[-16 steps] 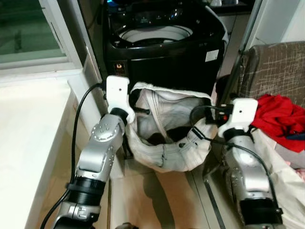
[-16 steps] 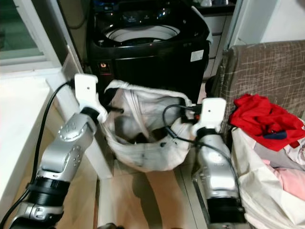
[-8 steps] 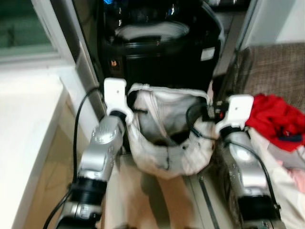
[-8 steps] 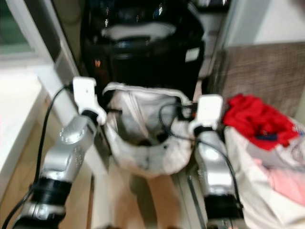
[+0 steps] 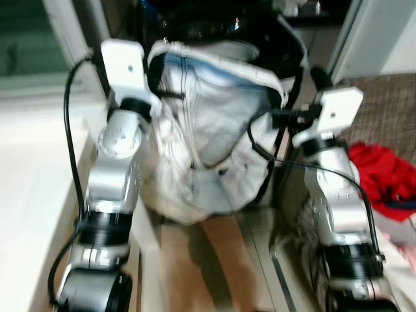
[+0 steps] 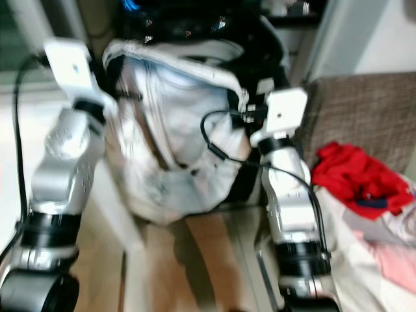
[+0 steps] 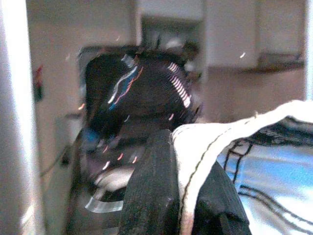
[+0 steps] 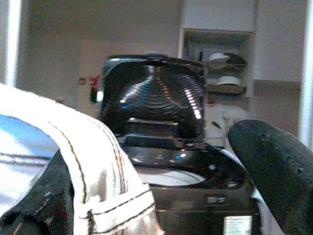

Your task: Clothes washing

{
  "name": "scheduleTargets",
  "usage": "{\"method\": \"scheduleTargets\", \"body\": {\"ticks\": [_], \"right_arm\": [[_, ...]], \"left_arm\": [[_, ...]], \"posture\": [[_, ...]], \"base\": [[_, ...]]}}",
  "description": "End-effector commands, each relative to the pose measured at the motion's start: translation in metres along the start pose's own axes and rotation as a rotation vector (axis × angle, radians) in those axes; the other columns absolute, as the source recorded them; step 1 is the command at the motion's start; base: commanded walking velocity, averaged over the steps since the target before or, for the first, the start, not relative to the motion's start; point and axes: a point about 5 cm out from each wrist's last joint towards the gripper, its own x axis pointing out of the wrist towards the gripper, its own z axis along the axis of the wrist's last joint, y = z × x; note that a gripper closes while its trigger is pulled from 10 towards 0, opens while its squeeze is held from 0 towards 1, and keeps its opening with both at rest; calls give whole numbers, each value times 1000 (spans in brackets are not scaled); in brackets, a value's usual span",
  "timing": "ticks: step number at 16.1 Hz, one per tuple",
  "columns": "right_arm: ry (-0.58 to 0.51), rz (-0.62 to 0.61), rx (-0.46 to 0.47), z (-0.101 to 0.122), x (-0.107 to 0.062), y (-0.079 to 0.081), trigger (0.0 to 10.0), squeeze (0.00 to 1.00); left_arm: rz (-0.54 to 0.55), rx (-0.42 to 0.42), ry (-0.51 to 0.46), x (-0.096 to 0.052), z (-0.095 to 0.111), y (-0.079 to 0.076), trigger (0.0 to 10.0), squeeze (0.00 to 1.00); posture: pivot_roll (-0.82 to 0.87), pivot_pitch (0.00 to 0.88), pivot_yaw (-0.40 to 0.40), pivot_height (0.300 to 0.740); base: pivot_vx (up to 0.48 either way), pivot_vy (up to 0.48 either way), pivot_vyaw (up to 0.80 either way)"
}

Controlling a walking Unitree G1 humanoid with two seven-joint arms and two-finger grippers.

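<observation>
Both arms are raised in front of the robot, holding a pair of whitish jeans (image 5: 208,130) stretched between them by the waistband, in front of the black top-loading washing machine (image 8: 171,166). The left hand (image 7: 171,196) sits at the left end of the waistband, at the upper left of the garment; in the left wrist view its black fingers (image 7: 151,191) are pressed together on the stitched white hem, which runs between them. The right hand (image 8: 161,186) holds the right end of the waistband, somewhat lower than the left hand. In the right wrist view one finger (image 8: 274,166) stands free on one side while the other lies under the folded hem, so the cloth only hangs over one finger, with the fingers wide open.

The jeans hang open like a sack between the two hands, the body of the cloth sagging down toward the tiled floor (image 5: 214,260). The machine's lid is up, and its pale drum opening shows beyond the waistband. To the right of the right arm, a red garment (image 6: 357,179) lies on a heap of laundry against a brown checked sofa (image 6: 364,123).
</observation>
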Motion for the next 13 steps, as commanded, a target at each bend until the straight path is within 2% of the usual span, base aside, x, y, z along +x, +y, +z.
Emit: {"method": "scheduleTargets", "body": {"ticks": [1, 3, 5, 8, 9, 12, 13], "right_arm": [[15, -51, 17, -4, -7, -11, 10000, 0], [37, -66, 35, -11, -19, -13, 10000, 0], [59, -89, 46, -14, -28, -15, 10000, 0], [113, -122, 4, -16, -26, -17, 10000, 0], [110, -120, -1, -15, -25, -16, 10000, 1000], [74, -109, 30, -8, -26, -15, 10000, 1000], [26, -149, 26, 5, -22, -22, 10000, 1000]], "left_arm": [[-51, 48, -46, 14, 16, -4, 0, 0], [-106, 90, -85, 32, 33, -3, 0, 0], [-102, 126, -76, 43, 37, 4, 0, 0], [-96, 68, -18, 43, 25, 5, 0, 0], [-99, 56, 0, 40, 19, 2, 0, 0], [-127, 32, 12, 38, 11, -6, 0, 0], [-149, 34, 17, 39, 10, -9, 0, 0]], "posture": [[-153, 0, 27, 740], [-159, 0, 36, 740], [-177, 0, 53, 740], [-197, 0, 71, 740], [-197, 0, 71, 740], [-191, 0, 64, 740], [-189, 0, 62, 740]], "base": [[480, 0, 0], [480, 0, 0], [480, 0, 0], [480, 0, 0], [480, 0, 0], [480, 0, 0], [480, 0, 0]]}}
